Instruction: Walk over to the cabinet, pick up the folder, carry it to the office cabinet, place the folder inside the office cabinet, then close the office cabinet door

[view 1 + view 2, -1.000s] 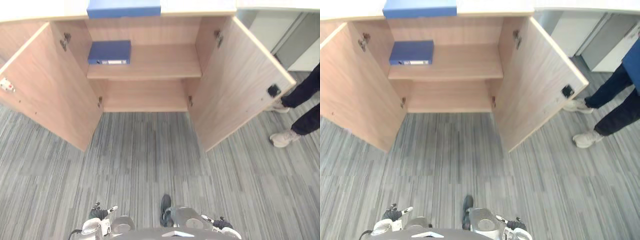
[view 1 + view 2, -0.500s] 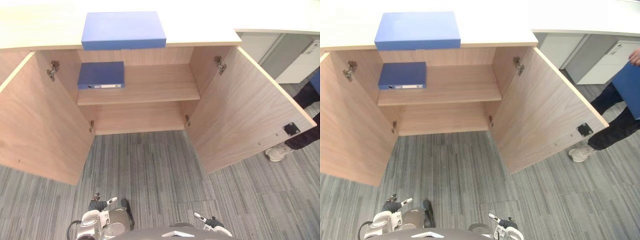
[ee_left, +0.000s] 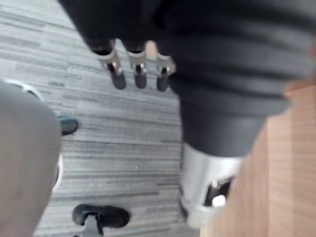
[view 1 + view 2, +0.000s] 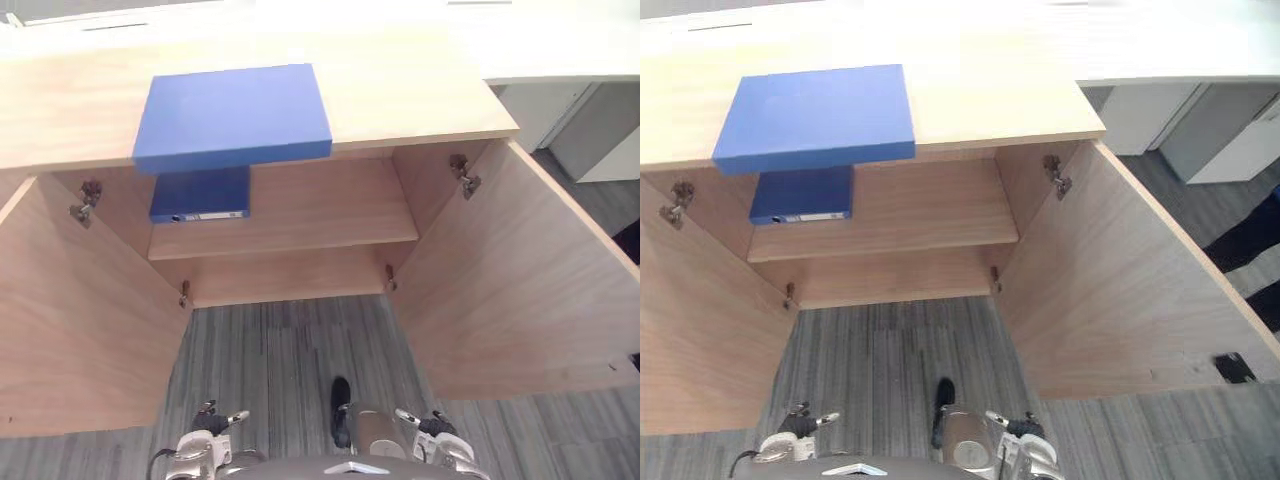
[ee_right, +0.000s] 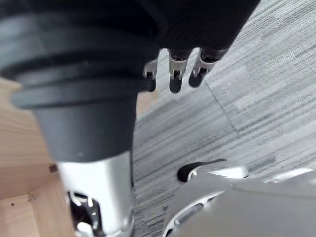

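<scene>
A blue folder lies flat on top of the wooden cabinet, its near edge at the cabinet's front edge. A second, darker blue folder lies on the left of the upper shelf inside. Both cabinet doors, the left door and the right door, stand wide open. My left hand hangs low by my side over the carpet with straight fingers, holding nothing. My right hand hangs the same way on the other side, also empty. Both hands are far below and short of the folders.
Grey striped carpet runs from me to the cabinet's lower compartment. White office units stand at the back right. A person's dark trouser leg shows at the right edge, beyond the right door.
The camera has come closer to the cabinet and now looks onto its top, so the folder on top shows whole. The person has slid almost out of view. Both hands still hang empty.
</scene>
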You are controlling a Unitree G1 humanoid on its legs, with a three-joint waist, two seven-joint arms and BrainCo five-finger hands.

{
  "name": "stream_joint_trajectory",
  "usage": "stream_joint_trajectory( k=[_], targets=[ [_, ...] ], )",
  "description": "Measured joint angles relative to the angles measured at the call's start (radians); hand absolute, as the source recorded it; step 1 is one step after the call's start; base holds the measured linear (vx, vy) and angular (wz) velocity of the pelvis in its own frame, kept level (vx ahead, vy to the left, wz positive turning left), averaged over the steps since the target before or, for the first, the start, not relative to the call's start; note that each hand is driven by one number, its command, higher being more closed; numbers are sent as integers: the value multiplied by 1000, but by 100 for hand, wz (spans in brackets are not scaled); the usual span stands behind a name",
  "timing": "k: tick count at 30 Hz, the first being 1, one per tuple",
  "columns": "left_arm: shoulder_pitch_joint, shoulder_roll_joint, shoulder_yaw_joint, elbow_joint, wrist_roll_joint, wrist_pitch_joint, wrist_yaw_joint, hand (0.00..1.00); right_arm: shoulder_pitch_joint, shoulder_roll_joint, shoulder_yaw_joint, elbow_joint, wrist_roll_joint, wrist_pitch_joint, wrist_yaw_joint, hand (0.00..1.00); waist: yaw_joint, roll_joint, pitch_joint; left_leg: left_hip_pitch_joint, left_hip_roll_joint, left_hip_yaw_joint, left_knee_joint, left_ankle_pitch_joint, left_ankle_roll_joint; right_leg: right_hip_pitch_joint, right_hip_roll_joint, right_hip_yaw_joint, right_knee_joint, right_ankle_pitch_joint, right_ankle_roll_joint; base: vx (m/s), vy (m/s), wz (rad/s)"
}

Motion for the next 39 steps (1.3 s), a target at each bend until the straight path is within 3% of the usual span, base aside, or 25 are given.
stream_joint_trajectory(
  k=[1, 2, 4, 6, 10, 11, 12, 13, 17, 19, 24, 27, 31, 39],
  targets=[
    [0, -2, 10, -4, 2, 0, -1, 0, 11, 0, -1, -4, 0, 0, -1, 0, -3, -1, 1, -2, 8, -1, 26, 4, -1, 15, 1, -10, 0, -12, -1, 271, -184, 73],
    [0, -2, 49, -27, 1, 0, -1, 0, 49, 9, 2, -9, 6, 2, -1, 0, 0, -22, 14, -58, 53, -1, 215, -2, -10, 90, -3, -42, -17, -42, -2, 210, -159, 67],
    [5, -3, 80, -55, 0, -1, 0, 0, 75, 16, 17, -16, 9, 3, -2, 0, 15, -39, 15, -160, 116, 1, 463, -14, -18, 127, 1, -60, -26, -68, -19, 185, -147, 40],
    [17, -12, 93, -81, -1, -1, 1, 0, 88, 13, 15, -20, 10, 4, -4, 0, 32, -35, 9, -240, 163, 39, 605, -26, 0, 169, 14, -60, -52, -76, -18, 179, -49, -3],
    [18, -15, 94, -83, -1, 0, 0, 0, 97, 14, 12, -42, 13, 6, -4, 0, 47, -30, 5, -270, 144, 77, 441, -55, 15, 208, 11, -12, -79, -66, 3, 166, 93, -35],
    [18, -16, 97, -83, -1, 0, 1, 0, 98, 15, 12, -46, 13, 6, -4, 0, 47, -29, 5, -271, 125, 61, 360, -50, 20, 211, 6, 2, -79, -66, 11, 155, 224, -52],
    [19, -20, 99, -79, -1, 0, 1, 0, 100, 13, 10, -47, 13, 5, -4, 0, 47, -22, 0, -260, 88, 16, 226, 6, 18, 211, 0, 22, -73, -69, 29, 197, 263, -58],
    [20, -16, 99, -72, -1, 1, 0, 0, 102, 19, 7, -42, 13, 8, -4, 0, 47, -33, -18, -232, 54, 15, 188, 36, 38, 211, -14, 58, -75, -69, 56, 165, 223, -42],
    [22, 15, 89, -58, 1, 1, 1, 0, 118, 49, 1, -33, 11, 14, -4, 0, 41, -83, -50, -202, -8, 54, 143, 37, 52, 235, -56, 90, -150, -35, 81, 183, 177, -23],
    [21, 31, 57, -36, 3, 2, 0, 0, 114, 48, 1, -5, 8, 14, -3, 0, 40, -86, -52, -160, -42, 52, 97, 42, 60, 277, -72, 96, -204, -20, 91, 108, 101, -12],
    [22, 52, -34, -33, 4, 2, 0, 0, 100, 39, 2, 24, 7, 13, -3, 0, 36, -81, -61, -140, -57, 28, 49, 58, 78, 293, -69, 94, -236, -8, 88, 26, 11, 1],
    [26, 47, -78, -33, 3, 2, 0, 0, 96, 17, 6, 37, 5, 14, -3, 0, 34, -52, -71, -123, -60, 3, 0, 80, 78, 296, -61, 92, -251, 3, 81, -25, -39, 0],
    [26, 50, -88, -66, 0, -1, 4, 0, 95, -1, 24, 41, -3, 13, -4, 0, 34, -44, -76, -87, -62, -14, -57, 107, 75, 313, -52, 88, -263, 14, 75, -70, -39, 2],
    [133, 80, -85, -580, -40, -39, 52, 0, 87, 0, 74, 28, -21, 12, -10, 0, 38, -71, -81, -94, -93, -75, -100, 139, 75, 302, -71, 68, -283, 33, 80, -104, 4, 9]
  ],
)
